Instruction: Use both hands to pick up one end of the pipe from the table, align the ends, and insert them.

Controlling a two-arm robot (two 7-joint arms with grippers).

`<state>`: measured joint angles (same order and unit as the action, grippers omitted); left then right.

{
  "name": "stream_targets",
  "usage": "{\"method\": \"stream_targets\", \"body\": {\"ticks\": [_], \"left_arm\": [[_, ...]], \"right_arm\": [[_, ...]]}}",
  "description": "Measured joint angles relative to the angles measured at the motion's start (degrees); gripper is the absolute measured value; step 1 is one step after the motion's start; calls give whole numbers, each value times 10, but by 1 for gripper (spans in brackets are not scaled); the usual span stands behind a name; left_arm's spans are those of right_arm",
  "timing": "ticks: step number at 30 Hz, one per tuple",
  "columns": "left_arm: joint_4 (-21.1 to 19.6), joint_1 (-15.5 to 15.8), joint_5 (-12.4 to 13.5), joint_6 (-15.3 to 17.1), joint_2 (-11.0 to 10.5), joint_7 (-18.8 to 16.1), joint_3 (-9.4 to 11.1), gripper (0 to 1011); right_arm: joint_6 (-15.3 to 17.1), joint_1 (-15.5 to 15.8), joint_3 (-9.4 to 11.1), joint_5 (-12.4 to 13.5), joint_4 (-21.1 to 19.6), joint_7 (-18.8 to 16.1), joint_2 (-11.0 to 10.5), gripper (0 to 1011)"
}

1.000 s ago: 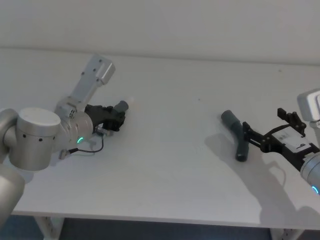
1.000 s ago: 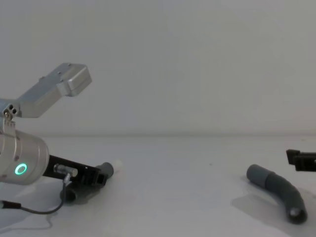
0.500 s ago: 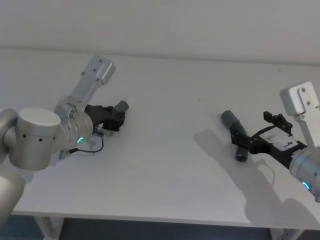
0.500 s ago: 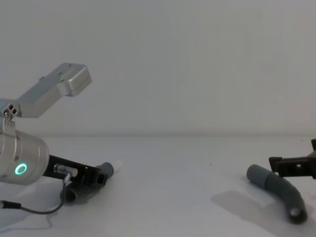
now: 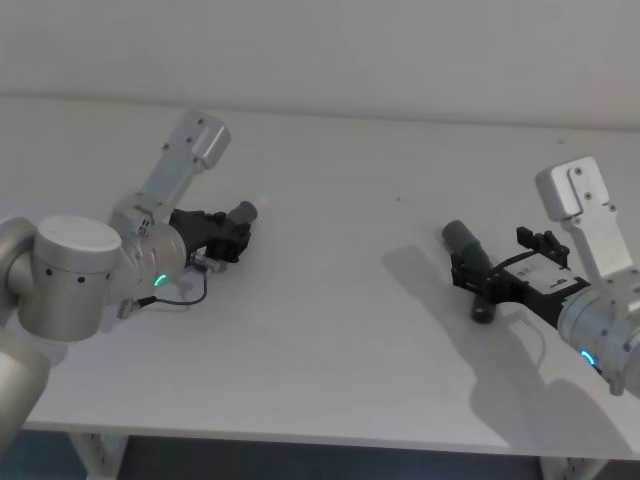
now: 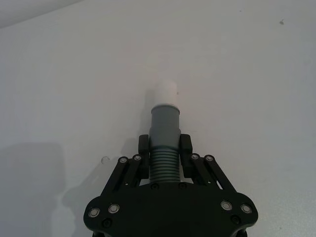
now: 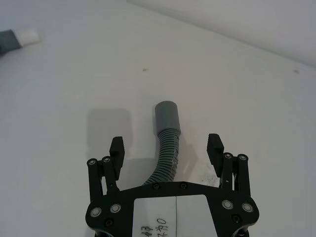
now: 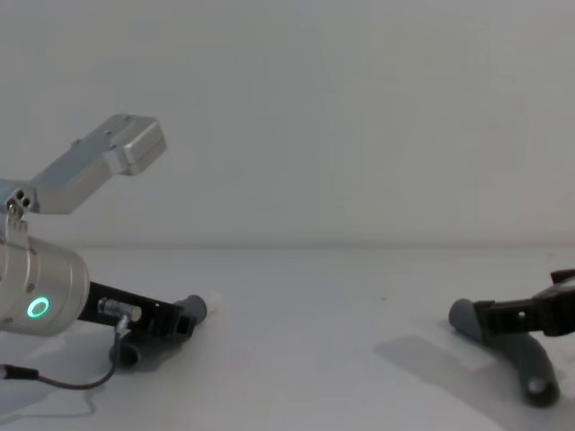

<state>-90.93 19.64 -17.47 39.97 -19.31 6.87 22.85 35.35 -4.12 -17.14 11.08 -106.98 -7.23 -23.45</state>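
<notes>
White worktop (image 5: 340, 330): left tool (image 6: 164, 143) clamps the white-tipped pipe piece (image 6: 165, 123), plug (image 6: 164, 92) exposed for mating; right tool (image 7: 166, 143) spreads wide astride the socket piece (image 7: 167, 118).

White-tipped piece (image 6: 164, 123), rear hidden under left gripper (image 6: 164, 143); socket piece (image 7: 168, 116), tail under right gripper (image 7: 166, 144).
</notes>
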Motion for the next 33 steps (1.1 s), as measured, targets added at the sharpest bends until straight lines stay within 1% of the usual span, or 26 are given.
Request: {"method": "stream_targets", "body": {"ticks": [9, 19, 33], "left_arm": [[0, 0, 0, 0, 0, 0, 0, 351], [0, 0, 0, 0, 0, 0, 0, 351], [0, 0, 0, 0, 0, 0, 0, 351]], "right_arm": [[19, -17, -9, -10, 27, 10, 19, 1001], [36, -31, -15, -16, 49, 14, 35, 1000], [63, -44, -14, -18, 65, 17, 55, 1000]]}}
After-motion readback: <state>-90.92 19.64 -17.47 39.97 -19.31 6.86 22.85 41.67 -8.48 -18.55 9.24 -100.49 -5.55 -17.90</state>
